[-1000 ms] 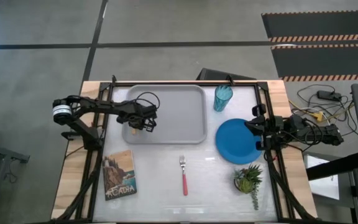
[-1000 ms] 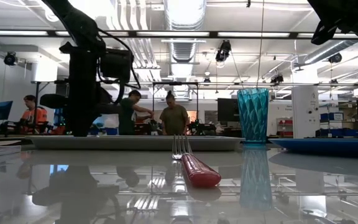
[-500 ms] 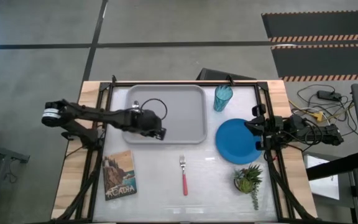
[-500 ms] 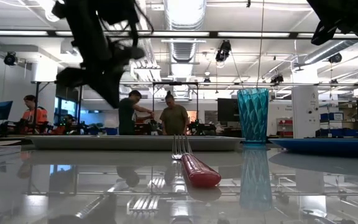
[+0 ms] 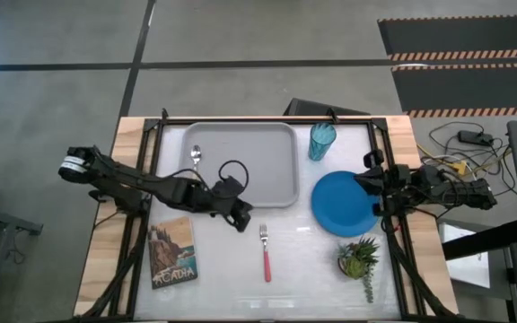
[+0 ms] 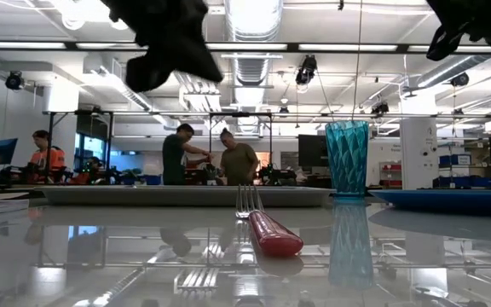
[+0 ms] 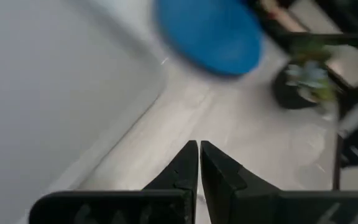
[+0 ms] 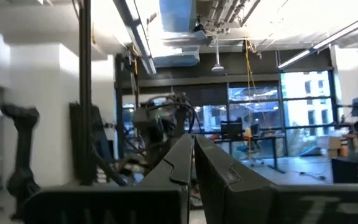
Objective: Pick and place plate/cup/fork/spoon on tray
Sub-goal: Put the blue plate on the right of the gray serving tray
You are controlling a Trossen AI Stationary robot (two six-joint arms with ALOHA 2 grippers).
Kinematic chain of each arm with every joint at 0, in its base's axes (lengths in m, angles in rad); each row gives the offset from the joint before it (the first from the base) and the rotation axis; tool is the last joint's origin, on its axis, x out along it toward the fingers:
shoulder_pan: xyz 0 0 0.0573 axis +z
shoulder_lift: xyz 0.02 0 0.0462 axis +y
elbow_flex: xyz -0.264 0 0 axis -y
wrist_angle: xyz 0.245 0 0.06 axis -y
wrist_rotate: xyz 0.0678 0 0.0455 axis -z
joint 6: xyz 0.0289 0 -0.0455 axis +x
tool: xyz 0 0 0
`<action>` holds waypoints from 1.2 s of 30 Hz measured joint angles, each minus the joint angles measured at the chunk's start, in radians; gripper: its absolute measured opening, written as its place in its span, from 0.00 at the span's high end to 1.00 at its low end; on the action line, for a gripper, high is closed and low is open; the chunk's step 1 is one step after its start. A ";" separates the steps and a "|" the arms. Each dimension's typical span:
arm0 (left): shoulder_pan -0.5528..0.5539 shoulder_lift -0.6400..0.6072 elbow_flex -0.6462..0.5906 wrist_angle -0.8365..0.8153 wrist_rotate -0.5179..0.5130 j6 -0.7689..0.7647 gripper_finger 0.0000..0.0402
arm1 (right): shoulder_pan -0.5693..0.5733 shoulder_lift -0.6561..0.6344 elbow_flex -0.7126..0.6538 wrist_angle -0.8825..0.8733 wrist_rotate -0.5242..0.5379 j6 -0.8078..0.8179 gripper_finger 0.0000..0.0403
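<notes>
With the spoon [image 5: 196, 154] on the tray [image 5: 267, 170], the left gripper [image 5: 241, 222], closed and empty, hovered at centre-left, presumably heading for the fork [image 5: 265, 252].

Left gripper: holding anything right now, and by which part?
Nothing. The left gripper is shut and empty above the table, between the tray and the fork; the spoon lies on the tray.

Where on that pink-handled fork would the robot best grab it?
Probably the handle. The fork lies flat on the table, tines toward the tray, its thick pink handle toward the near edge. Coming straight down from above, jaws astride the handle's width, looks best: it is thicker than the thin metal neck, with bare table on both sides.
</notes>
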 joint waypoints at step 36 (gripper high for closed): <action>-0.033 -0.445 -0.423 0.555 -0.064 0.754 1.00 | 0.231 0.769 0.524 -0.670 0.089 0.527 0.98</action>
